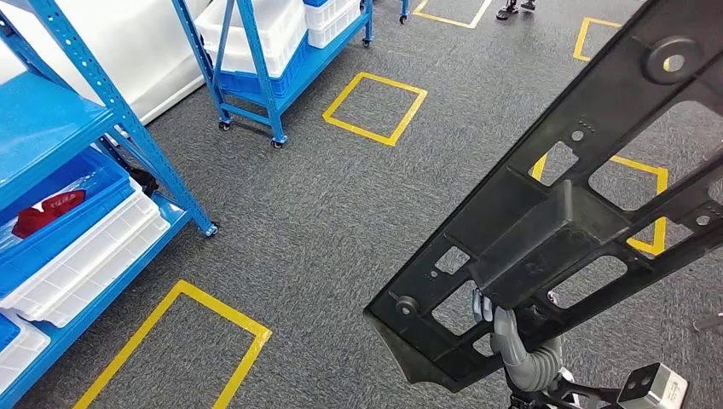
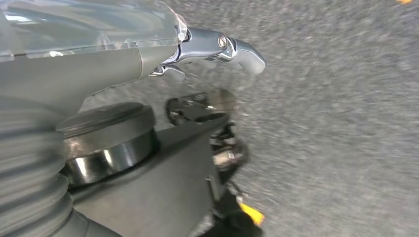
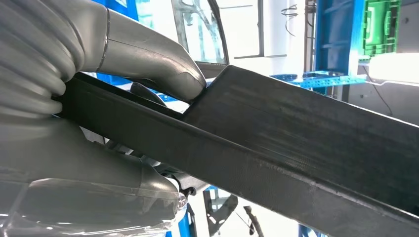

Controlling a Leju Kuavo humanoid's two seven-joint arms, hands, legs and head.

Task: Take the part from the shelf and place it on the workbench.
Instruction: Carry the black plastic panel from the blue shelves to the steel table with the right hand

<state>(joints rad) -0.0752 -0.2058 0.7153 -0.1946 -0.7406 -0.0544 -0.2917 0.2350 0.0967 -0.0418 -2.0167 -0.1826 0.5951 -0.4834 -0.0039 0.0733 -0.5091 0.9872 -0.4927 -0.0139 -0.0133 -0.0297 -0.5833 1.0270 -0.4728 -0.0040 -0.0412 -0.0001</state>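
Observation:
The part (image 1: 546,230) is a long black plastic frame with cut-outs and a raised block in its middle. It slants across the right of the head view, above the carpet. My right hand (image 1: 514,339) grips it from below near its lower end. In the right wrist view, that right hand (image 3: 74,163) clamps the part's (image 3: 306,143) edge, with the thumb (image 3: 148,59) pressed on top. My left hand (image 2: 99,54) hangs over the grey carpet, one finger (image 2: 242,49) stretched out and nothing in it.
A blue shelf rack (image 1: 77,128) stands at the left with white trays (image 1: 94,247) and a red item (image 1: 47,209) in a blue bin. A second wheeled rack (image 1: 264,60) stands further back. Yellow taped squares (image 1: 375,106) mark the carpet. A person's feet (image 1: 516,8) show at the top.

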